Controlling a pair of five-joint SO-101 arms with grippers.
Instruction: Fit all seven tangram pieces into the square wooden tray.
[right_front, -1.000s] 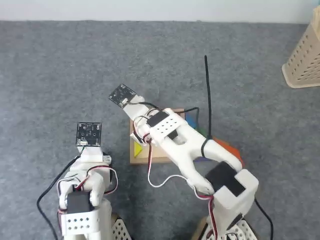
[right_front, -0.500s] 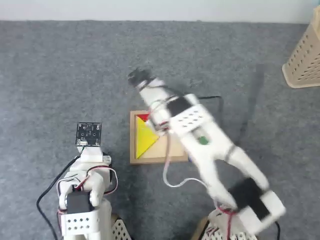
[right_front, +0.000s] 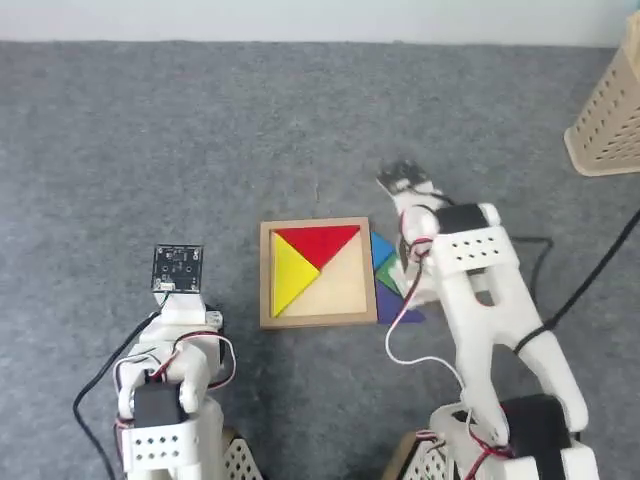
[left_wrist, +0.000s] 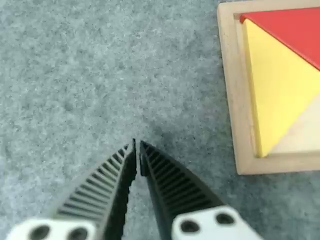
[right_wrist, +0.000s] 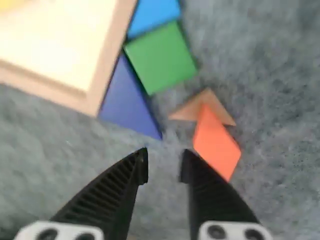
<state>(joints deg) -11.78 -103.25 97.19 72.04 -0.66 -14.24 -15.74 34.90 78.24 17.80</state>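
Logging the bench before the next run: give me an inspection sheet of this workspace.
Surface: grey carpet.
Job's things: wooden tray holds red triangle and yellow triangle; blue piece, green square, dark blue triangle, tan triangle and orange parallelogram lie loose on the carpet outside it.
Clutter: nothing seen.
Hands: left hand shut, empty; right hand open, empty, near loose pieces.
Cables: white wire loops near tray; black cable at right.
Surroundings: beige basket, far right corner.
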